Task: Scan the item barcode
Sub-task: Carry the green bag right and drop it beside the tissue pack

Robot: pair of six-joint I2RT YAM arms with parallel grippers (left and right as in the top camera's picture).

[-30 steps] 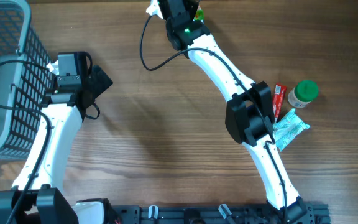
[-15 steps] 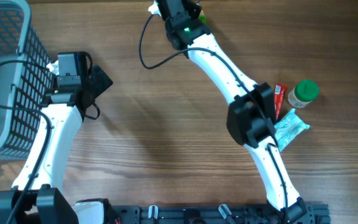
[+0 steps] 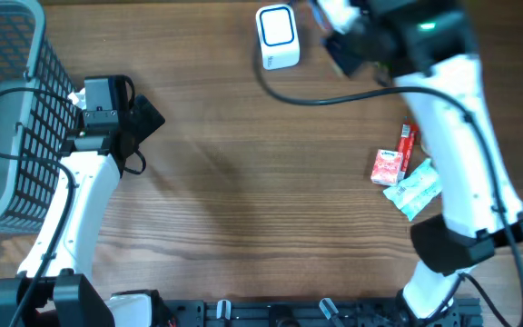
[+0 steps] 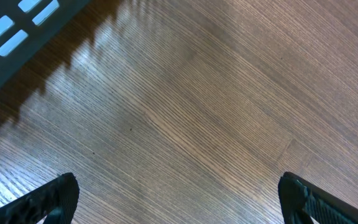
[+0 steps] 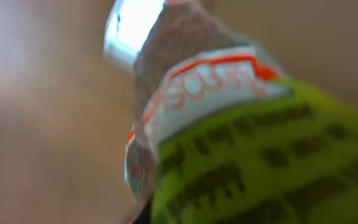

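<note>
Far left of the scanner (image 3: 277, 36), the basket (image 3: 7, 136) is cut off by the frame edge. Left of the scanner, the left tool (image 4: 179, 199) gapes wide over open desk (image 3: 243, 200). Just right of the scanner, the right tool (image 3: 332, 27) is clamped on a green packet (image 5: 241, 143), which is blurred and its print unreadable.

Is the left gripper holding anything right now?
No, the left gripper has its black fingers spread wide, with only the brown wooden table showing between them.
</note>
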